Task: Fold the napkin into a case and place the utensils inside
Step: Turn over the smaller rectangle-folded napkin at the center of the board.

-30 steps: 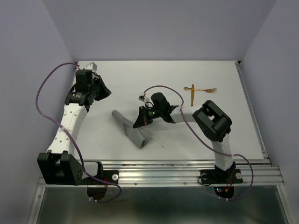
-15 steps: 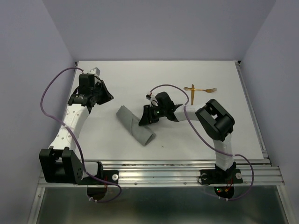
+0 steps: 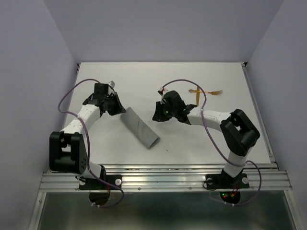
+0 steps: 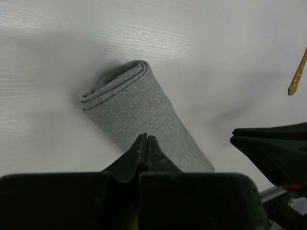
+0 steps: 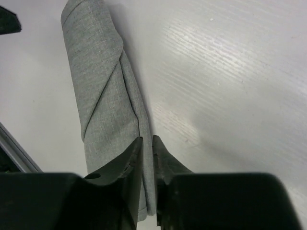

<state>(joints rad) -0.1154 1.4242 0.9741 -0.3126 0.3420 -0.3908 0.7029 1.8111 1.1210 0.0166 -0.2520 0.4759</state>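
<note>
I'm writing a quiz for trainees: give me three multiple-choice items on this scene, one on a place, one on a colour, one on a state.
1. Where on the table do the utensils lie? A near left corner; B far right, apart from the napkin; C dead centre.
2. The napkin's colour? A grey; B red; C white.
3. The left gripper is: A shut; B wide open; C clamped on a fork.
Key: B, they lie on bare table at the far right; A, the cloth is plain grey; A, its fingers touch.
</note>
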